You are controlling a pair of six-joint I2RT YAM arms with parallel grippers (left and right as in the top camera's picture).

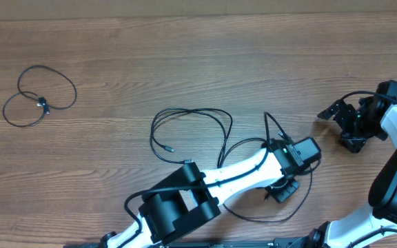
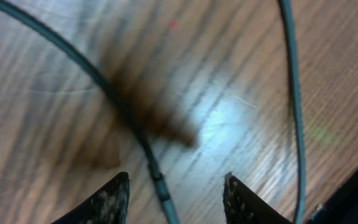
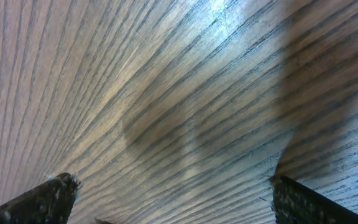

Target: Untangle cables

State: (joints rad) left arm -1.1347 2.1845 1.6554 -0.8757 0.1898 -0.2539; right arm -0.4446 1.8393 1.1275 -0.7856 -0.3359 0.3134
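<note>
Looking at the left gripper (image 2: 176,202) first: in its wrist view the jaws stand partway apart w/ nothing pinched. One strand of the long black cable (image 2: 129,124) runs diag. from the upper left of that frame to the bottom centre, passing btw the two fingertips (image 2: 107,202), nearer the lower-left one, wood showing either side. A 2nd strand (image 2: 294,106) drops near-vertical down the right of the frame, outside the jaws. So the cord's long axis lies along the gap, not across it; we judge a plain closing would catch it w/o re-aiming.

Overhead, the long black cable (image 1: 191,114) sprawls in loose loops at centre frame, one loop passing under the left arm (image 1: 240,169) and out at lower centre. The small coiled cable (image 1: 38,103) lies alone at upper left of the wooden table (image 1: 198,48), well apart from both arms.

The right gripper (image 1: 338,127) sits near the right edge, jaws at full spread, empty; its wrist view shows bare wood only. We see the left arm as far nearer the long black cable, so any next tug looks like its job.
</note>
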